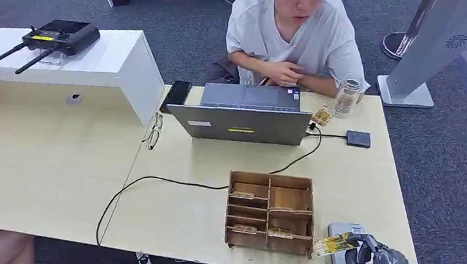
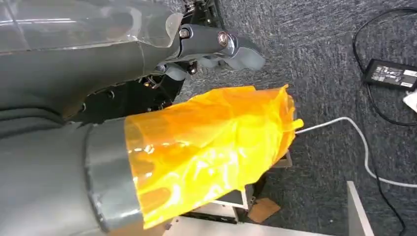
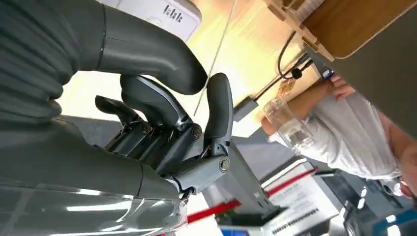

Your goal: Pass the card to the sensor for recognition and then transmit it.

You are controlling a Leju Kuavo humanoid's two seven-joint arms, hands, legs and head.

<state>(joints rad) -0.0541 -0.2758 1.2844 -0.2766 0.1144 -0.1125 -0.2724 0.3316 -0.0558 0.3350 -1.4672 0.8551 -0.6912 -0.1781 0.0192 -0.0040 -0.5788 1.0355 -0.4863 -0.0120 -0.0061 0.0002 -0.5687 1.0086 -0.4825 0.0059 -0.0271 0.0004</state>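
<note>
A: Grey carpet lay around the pale table (image 1: 181, 221); a person (image 1: 298, 28) sat behind a laptop (image 1: 243, 121). Which step was it?

B: Seemingly the presenting; the right hand (image 1: 366, 252) pinched the card (image 1: 333, 244) just over the white sensor (image 1: 346, 245) at the table's near edge; next it likely needed lowering flat.

A: Obstacles?

B: The wooden box (image 1: 269, 211) stood just beside; the left hand (image 2: 216, 46) hung over the floor, fingers curled, seemingly empty.
</note>
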